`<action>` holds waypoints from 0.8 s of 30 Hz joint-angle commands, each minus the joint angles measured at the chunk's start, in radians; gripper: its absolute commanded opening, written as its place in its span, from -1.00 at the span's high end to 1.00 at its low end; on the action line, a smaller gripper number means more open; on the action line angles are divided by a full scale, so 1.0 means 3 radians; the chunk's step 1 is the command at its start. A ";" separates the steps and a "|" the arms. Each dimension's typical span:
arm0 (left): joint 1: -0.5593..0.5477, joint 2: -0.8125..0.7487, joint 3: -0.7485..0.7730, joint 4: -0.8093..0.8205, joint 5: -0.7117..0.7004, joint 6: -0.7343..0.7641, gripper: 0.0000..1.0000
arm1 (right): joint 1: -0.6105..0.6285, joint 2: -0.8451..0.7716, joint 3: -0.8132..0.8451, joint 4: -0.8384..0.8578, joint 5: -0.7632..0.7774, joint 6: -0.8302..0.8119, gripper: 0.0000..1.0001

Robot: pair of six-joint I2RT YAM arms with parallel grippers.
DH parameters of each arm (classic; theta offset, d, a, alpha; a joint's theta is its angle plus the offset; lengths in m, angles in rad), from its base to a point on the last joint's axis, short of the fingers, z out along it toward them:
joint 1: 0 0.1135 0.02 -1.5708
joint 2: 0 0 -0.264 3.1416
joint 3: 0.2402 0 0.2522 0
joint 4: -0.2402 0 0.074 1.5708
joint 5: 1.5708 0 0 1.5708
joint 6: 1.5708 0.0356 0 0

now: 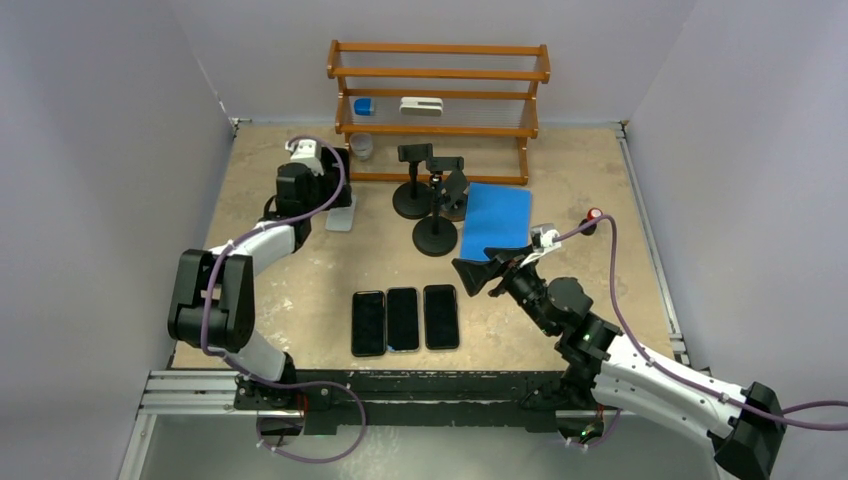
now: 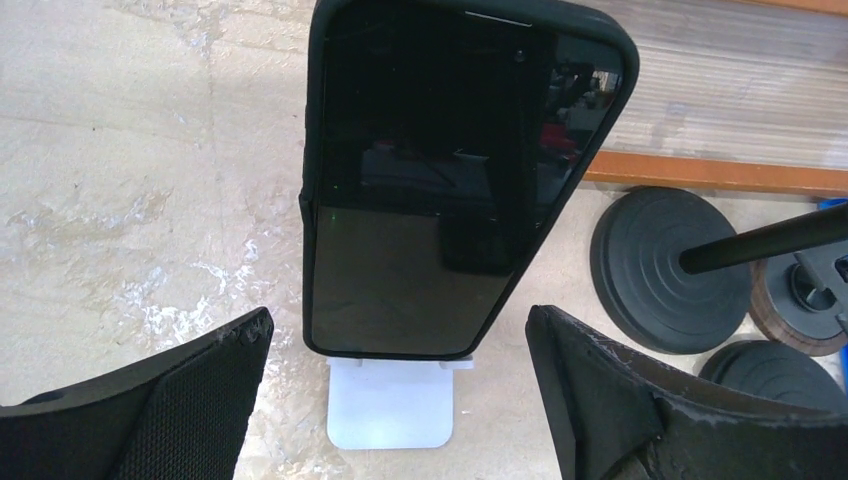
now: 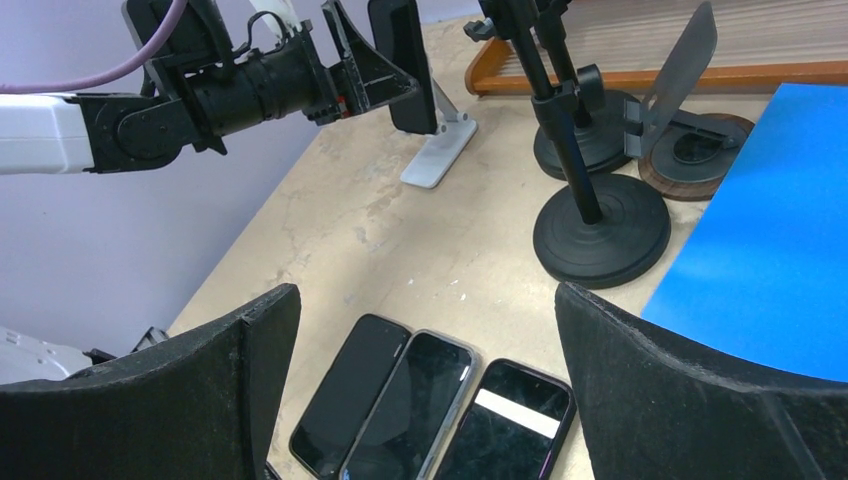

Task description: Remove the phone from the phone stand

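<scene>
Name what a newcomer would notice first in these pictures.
First, the black-cased smartphone propped upright on a small white stand at the rear left of the tan table, with the left gripper open on either side of it, not touching. Next, the row of three dark phones lying flat side by side near the front centre, and the bright blue rectangular mat right of centre.

We are noting the left claw (image 1: 335,170) hovering over the white phone stand (image 1: 341,218), just in front of the wooden rack (image 1: 440,129). The right claw (image 1: 470,274) is hanging wide open, well apart from it, near three phones (image 1: 403,319) that are lying side by side on the bench (image 1: 300,290).
</scene>
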 commanded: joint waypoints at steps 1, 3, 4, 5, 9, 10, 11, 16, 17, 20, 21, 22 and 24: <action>0.0007 0.0067 -0.0012 0.0406 -0.0027 0.0216 -0.92 | 0.0017 0.0015 0.0014 0.0112 0.0025 -0.0045 -0.96; 0.0007 0.0107 -0.0002 0.0443 -0.0030 0.0246 -0.93 | 0.0016 0.0024 0.0012 0.0112 0.0025 -0.0047 -0.96; 0.0007 0.0136 0.0004 0.0465 -0.0026 0.0262 -0.93 | 0.0017 0.0026 0.0010 0.0114 0.0026 -0.0047 -0.96; 0.0007 0.0160 0.0004 0.0489 -0.0020 0.0275 -0.93 | 0.0017 0.0031 0.0014 0.0115 0.0028 -0.0047 -0.96; 0.0007 0.0243 0.0024 0.0549 0.0066 0.0309 -0.92 | 0.0018 0.0044 0.0014 0.0112 0.0039 -0.0053 -0.96; 0.0007 0.0258 0.0025 0.0565 0.0098 0.0320 -0.91 | 0.0017 0.0046 0.0014 0.0114 0.0040 -0.0056 -0.96; 0.0007 0.0275 0.0025 0.0583 0.0112 0.0327 -0.91 | 0.0017 0.0050 0.0014 0.0115 0.0041 -0.0056 -0.96; 0.0007 0.0320 0.0052 0.0617 0.0147 0.0333 -0.89 | 0.0017 0.0064 0.0014 0.0126 0.0051 -0.0054 -0.96; 0.0007 0.0326 0.0058 0.0615 0.0156 0.0333 -0.88 | 0.0017 0.0069 0.0014 0.0129 0.0051 -0.0053 -0.96; 0.0007 0.0336 0.0068 0.0628 0.0180 0.0337 -0.85 | 0.0018 0.0088 0.0014 0.0139 0.0051 -0.0058 -0.96; 0.0007 0.0340 0.0067 0.0631 0.0189 0.0338 -0.84 | 0.0017 0.0094 0.0014 0.0139 0.0051 -0.0059 -0.96; 0.0007 0.0350 0.0074 0.0634 0.0206 0.0339 -0.82 | 0.0017 0.0097 0.0014 0.0137 0.0059 -0.0060 -0.96; 0.0007 0.0362 0.0075 0.0638 0.0237 0.0344 -0.77 | 0.0017 0.0103 0.0010 0.0143 0.0059 -0.0062 -0.96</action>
